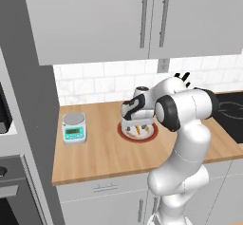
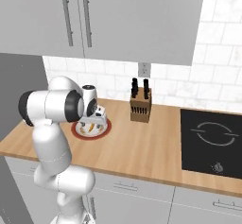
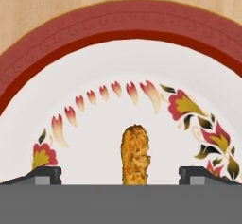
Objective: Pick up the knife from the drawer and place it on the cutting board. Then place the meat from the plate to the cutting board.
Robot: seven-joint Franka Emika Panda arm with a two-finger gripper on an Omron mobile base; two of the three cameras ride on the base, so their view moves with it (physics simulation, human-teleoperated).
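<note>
The gripper (image 3: 121, 173) hangs low over the plate (image 3: 118, 29) with its jaws spread wide, one fingertip at the lower left of the hand view and one at the lower right. The meat (image 3: 136, 154) lies on the plate's white centre at the bottom middle, between the two tips and untouched, so the hand looks lined up to straddle it before closing. In the left base view the plate (image 1: 124, 133) sits mid-frame on the wooden counter (image 1: 104, 153), right of the teal scale (image 1: 74, 127).
</note>
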